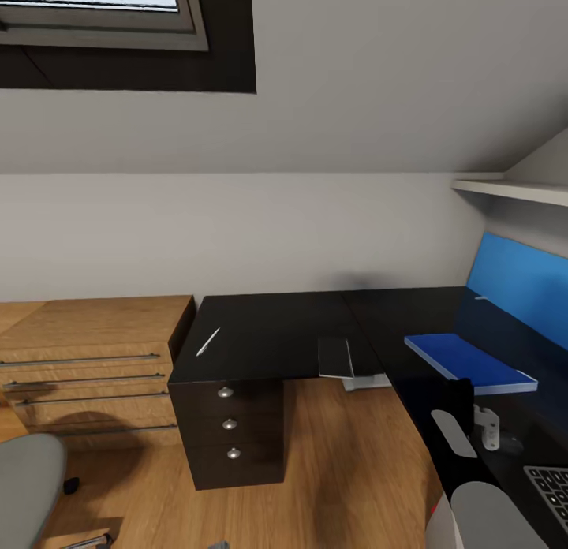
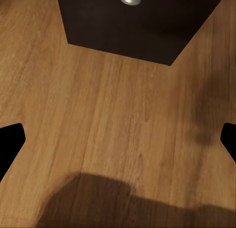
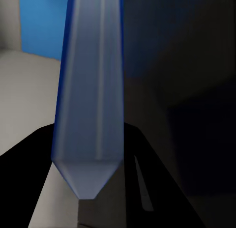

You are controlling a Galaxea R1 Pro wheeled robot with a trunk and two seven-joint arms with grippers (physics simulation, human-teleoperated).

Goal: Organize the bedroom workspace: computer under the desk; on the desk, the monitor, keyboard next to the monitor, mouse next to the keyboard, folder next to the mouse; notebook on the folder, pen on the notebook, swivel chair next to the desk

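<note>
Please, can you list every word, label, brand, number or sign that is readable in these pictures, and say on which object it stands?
There is no readable text in any view.
The keyboard at the head view's lower right shows pale marks on its keys, but they are too small and blurred to read.
The blue folder, the black desk with its drawer knobs, and the light-wood cabinet carry no visible label, brand or number.
</note>
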